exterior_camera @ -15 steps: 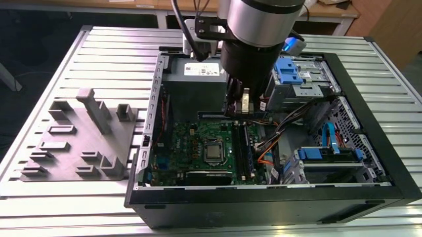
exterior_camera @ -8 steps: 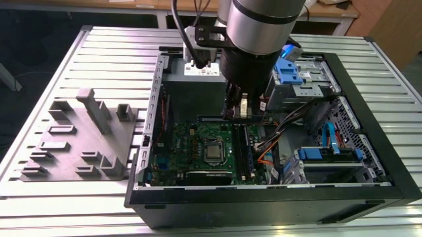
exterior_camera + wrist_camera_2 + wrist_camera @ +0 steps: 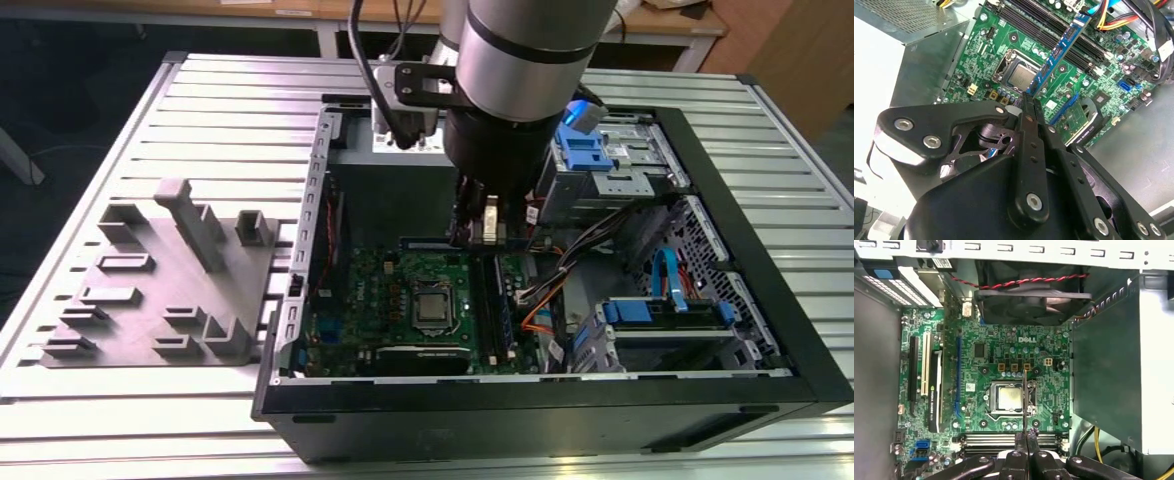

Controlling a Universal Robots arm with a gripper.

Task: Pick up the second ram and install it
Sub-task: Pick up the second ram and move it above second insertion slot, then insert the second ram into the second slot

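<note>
One slatted surface (image 3: 134,120) carries an open computer case (image 3: 787,330), and the arm reaches down into it over the green motherboard (image 3: 387,290). The tool (image 3: 1028,98) is clamped on the second ram (image 3: 1059,52), which hangs above the board and crosses the line of the black memory slots (image 3: 1029,22). I judge this the carry-and-align step; seating likely calls for turning the stick along a free slot and pressing straight. The second wrist view shows its blue face, the first wrist view a thin edge-on line. The exterior view adds a grey rack (image 3: 160,290) beside the case.
</note>
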